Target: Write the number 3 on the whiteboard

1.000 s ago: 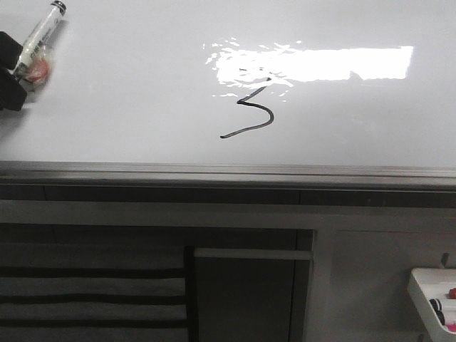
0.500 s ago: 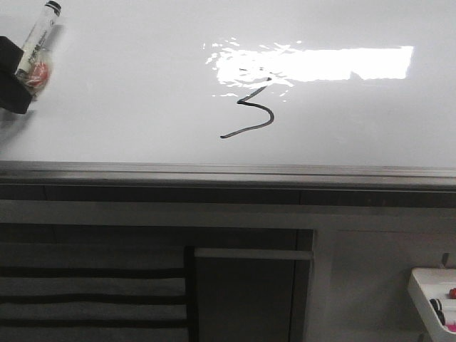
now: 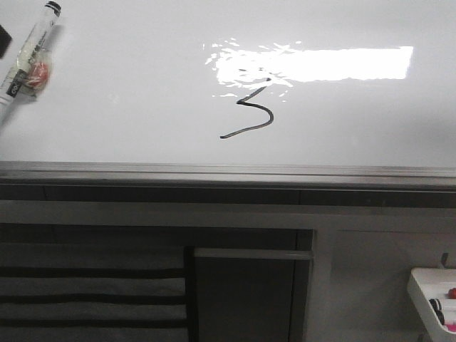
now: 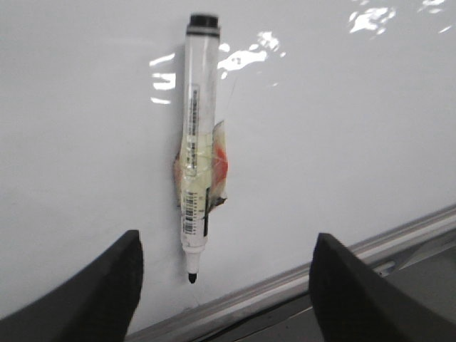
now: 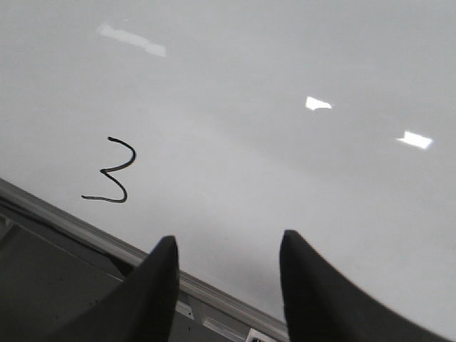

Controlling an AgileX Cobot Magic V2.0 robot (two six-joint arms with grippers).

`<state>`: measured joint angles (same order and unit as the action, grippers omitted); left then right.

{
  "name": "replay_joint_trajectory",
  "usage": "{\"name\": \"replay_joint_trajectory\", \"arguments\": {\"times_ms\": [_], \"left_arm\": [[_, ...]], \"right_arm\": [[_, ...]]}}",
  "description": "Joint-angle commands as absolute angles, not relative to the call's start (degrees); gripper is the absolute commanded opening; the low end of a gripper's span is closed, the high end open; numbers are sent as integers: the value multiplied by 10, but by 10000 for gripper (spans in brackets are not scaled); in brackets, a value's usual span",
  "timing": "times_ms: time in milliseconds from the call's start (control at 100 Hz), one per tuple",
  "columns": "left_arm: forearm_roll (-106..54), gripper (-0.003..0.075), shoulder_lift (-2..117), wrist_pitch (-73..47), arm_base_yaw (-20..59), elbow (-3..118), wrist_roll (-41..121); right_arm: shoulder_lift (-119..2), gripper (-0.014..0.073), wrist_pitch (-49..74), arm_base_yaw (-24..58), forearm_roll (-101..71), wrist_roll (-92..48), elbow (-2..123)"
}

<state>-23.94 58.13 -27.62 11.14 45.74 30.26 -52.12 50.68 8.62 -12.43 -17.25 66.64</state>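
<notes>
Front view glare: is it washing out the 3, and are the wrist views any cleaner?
Front view: the bright rectangular reflection on the whiteboard swallows the top stroke of the number 3; the lower tail reads clearly. Right wrist view: only small glints, whole 3 sharp. Left wrist view: scattered glints, marker slightly soft.

marker (image 3: 27, 58): lower end cut off by the left edge of the front view
label print (image 4: 191, 114): too blurred to read
tray (image 3: 427, 286): cut off at the lower right corner
tray contents (image 3: 443, 308): too small to identify
number 3 (image 3: 249, 108): top lost in glare
</notes>
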Motion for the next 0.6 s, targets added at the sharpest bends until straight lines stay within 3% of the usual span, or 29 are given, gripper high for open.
{"name": "replay_joint_trajectory", "arguments": {"times_ms": [0, 190, 410, 460, 590], "left_arm": [[-232, 453, 515, -292, 110, 477, 296], [-225, 453, 388, -306, 110, 446, 280], [-225, 431, 275, -225, 110, 348, 239], [-226, 399, 256, -194, 110, 323, 236], [-257, 260, 215, -113, 110, 264, 236]], "right_arm": [[-479, 282, 467, 69, -118, -138, 647], [-387, 249, 408, 55, -118, -113, 527], [-289, -25, 303, 55, -118, -103, 405], [-274, -80, 288, 55, -118, -103, 384], [-249, -79, 264, 55, -118, -103, 344]]}}
